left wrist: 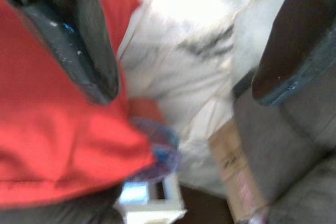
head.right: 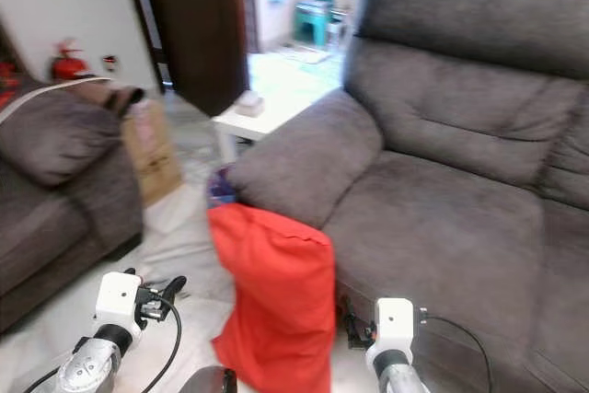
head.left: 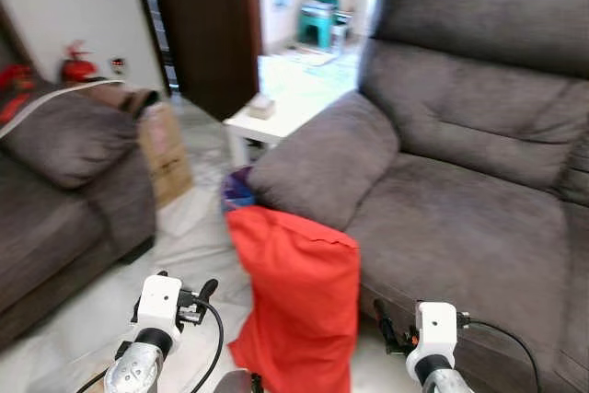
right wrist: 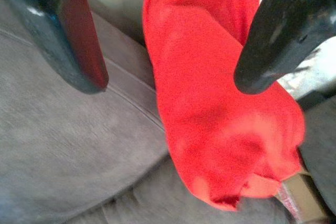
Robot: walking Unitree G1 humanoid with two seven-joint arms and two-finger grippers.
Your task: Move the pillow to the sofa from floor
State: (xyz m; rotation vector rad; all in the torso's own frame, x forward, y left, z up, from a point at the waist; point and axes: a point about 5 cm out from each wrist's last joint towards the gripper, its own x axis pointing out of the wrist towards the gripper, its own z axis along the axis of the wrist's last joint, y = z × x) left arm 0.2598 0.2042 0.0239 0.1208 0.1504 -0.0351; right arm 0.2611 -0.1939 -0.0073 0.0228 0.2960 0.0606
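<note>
The red pillow [head.left: 296, 306] stands on end on the floor [head.left: 189, 236], leaning against the front of the sofa [head.left: 460, 218] just below its armrest. Neither gripper has hold of it.

The trouble I'd expect is the pillow going over. It stands tall and soft on a narrow base, so a push from one side alone would likely tip it away across the pale tiles rather than pin it. A pinch on the loose top edge may catch only the cover, and the stuffing would sag and slide out on the lift. The purple-blue thing [head.left: 236, 190] tucked beside the armrest sits just behind the pillow and could get dragged along. The views are blurred too, which suggests the robot is not steady, so an early reach could miss.

The left gripper [head.left: 204, 294] is low, held out on the pillow's left, fingers spread wide apart with nothing between them. The right gripper [head.left: 385, 324] is low on the pillow's right, close to the sofa front, its fingers [right wrist: 79, 40] likewise wide open, the pillow lying ahead of them. The arms bracket the pillow, both apart from it.
</note>
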